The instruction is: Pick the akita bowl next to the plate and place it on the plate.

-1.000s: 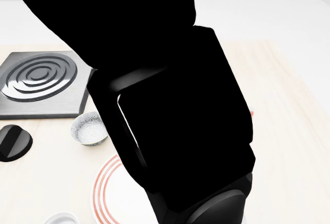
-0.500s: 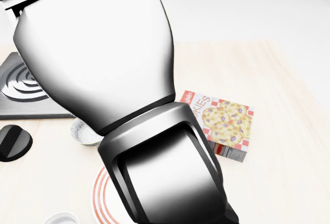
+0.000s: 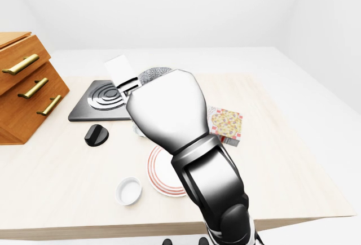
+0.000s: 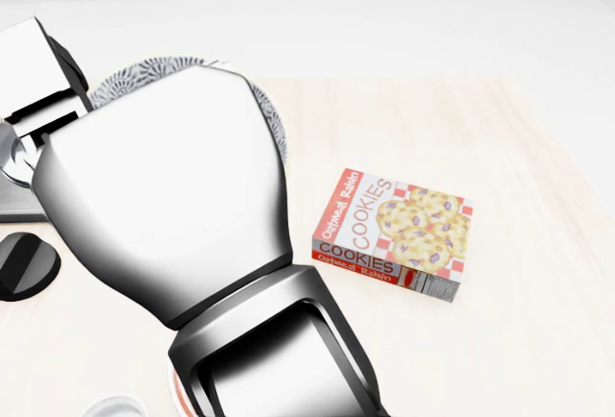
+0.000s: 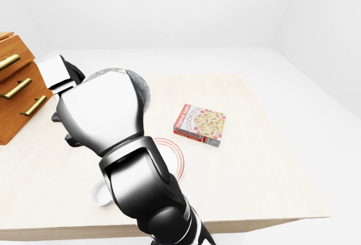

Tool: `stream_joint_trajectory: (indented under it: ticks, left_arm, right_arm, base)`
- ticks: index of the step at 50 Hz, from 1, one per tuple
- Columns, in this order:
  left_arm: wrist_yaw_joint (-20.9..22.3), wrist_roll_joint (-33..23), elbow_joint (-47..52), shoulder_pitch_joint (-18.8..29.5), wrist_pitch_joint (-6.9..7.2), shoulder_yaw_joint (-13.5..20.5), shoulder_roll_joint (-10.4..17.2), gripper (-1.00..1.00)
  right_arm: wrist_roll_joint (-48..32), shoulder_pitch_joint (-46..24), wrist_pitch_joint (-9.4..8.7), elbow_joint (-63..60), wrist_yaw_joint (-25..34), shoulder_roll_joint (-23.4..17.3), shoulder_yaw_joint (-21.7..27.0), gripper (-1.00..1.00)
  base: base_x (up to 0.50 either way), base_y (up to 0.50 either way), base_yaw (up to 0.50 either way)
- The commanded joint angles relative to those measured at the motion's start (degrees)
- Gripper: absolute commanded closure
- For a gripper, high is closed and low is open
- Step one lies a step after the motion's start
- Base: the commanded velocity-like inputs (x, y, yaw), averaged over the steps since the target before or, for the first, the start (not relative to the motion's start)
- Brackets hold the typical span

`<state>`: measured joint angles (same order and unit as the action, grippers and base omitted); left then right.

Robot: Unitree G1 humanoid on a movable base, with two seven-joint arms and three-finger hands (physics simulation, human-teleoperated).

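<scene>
I count one red-ringed white plate (image 3: 161, 169), two grey patterned bowls (image 4: 135, 76), one small white bowl (image 3: 128, 191) and one cookie box (image 4: 394, 234).

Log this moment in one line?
right hand: up over table | akita bowl: held aloft at the hand | plate: half hidden by arm

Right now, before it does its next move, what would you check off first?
1. Akita bowl off the table: ok, it is held up by the right hand.
2. Grip on the bowl: cannot tell, the forearm hides the fingers.
3. Bowl above the plate: not ok. In the left-eye view it is up and to the left of the plate.
4. Plate free to receive it: cannot tell. The part that shows is bare, but the arm covers the rest.
5. Neighbours clear of the plate: ok. The cookie box and small white bowl lie apart from it.
</scene>
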<state>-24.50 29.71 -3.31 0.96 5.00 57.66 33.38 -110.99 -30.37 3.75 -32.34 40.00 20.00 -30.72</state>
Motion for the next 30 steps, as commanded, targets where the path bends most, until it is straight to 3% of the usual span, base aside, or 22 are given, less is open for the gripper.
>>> stream_joint_trajectory:
  ticks: [1, 7, 8, 11, 19, 29, 30]
  left_arm:
    - [0.1, -0.2, 0.0, 0.1, 0.0, -0.1, -0.2, -1.0]
    - [0.0, -0.2, 0.0, 0.1, 0.0, -0.2, -0.1, -1.0]
    - [0.3, -0.5, -1.0, 0.2, 0.0, -0.4, -0.2, -1.0]
    - [0.2, -0.5, -1.3, 0.1, 0.0, -0.6, -0.2, -1.0]
    - [0.2, -0.5, -1.1, -0.1, 0.0, -0.7, -0.4, -1.0]
    - [0.3, -0.4, -1.5, -0.1, 0.0, -0.7, -0.3, -1.0]
    - [0.3, -0.5, -1.7, 0.0, 0.0, -0.8, -0.4, -1.0]
  right_arm:
    - [-2.0, 3.7, 0.25, -1.2, 0.0, 0.0, -2.3, 1.0]
    - [-2.0, 3.7, 0.24, -1.2, 0.0, 0.0, -2.3, 1.0]
    - [-2.0, 7.3, -2.32, -5.0, 0.0, 0.0, -7.4, 1.0]
    - [-2.0, 9.3, -4.32, -6.5, 0.0, 0.0, -10.3, 1.0]
    - [-2.0, 14.1, -4.94, -10.8, 0.0, -1.3, -13.3, 1.0]
    - [-2.0, 15.3, -5.29, -11.5, 0.0, -2.3, -14.2, 1.0]
    - [-2.0, 17.8, -6.74, -12.5, 0.0, -4.4, -16.4, 1.0]
  base:
    - [0.0, 0.0, 0.0]
    - [0.0, 0.0, 0.0]
    - [0.0, 0.0, 0.0]
    - [0.0, 0.0, 0.0]
    - [0.0, 0.0, 0.0]
    - [0.0, 0.0, 0.0]
    - [0.0, 0.0, 0.0]
